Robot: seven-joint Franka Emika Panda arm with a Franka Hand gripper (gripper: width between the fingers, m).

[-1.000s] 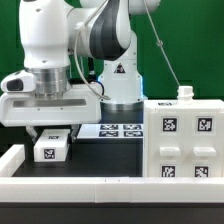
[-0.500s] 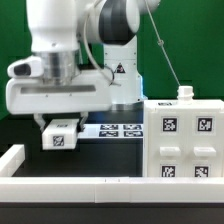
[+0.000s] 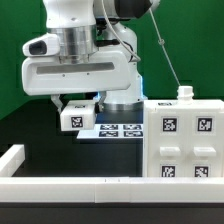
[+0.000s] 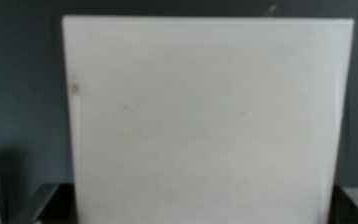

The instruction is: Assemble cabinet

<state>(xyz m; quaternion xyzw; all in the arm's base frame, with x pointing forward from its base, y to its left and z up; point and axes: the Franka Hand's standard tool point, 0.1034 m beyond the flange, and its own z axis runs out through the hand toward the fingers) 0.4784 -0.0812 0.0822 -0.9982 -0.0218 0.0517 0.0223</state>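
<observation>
The big white cabinet box (image 3: 183, 143) with several square tags stands on the table at the exterior view's right. My gripper (image 3: 78, 113) is shut on a small white tagged drawer block (image 3: 77, 119) and holds it in the air, left of the box and above the table. In the wrist view the block (image 4: 202, 120) fills most of the picture as a plain white face between my dark fingers (image 4: 44, 203). A small white knob (image 3: 184, 93) sits on top of the box.
The marker board (image 3: 118, 130) lies flat on the black table behind the held block. A long white rail (image 3: 60, 183) runs along the front edge, with a short side piece (image 3: 12, 156) at the exterior view's left. A green wall stands behind.
My gripper has lifted the drawer block off the table and carried it up and toward the exterior view's right, nearer the cabinet box.
</observation>
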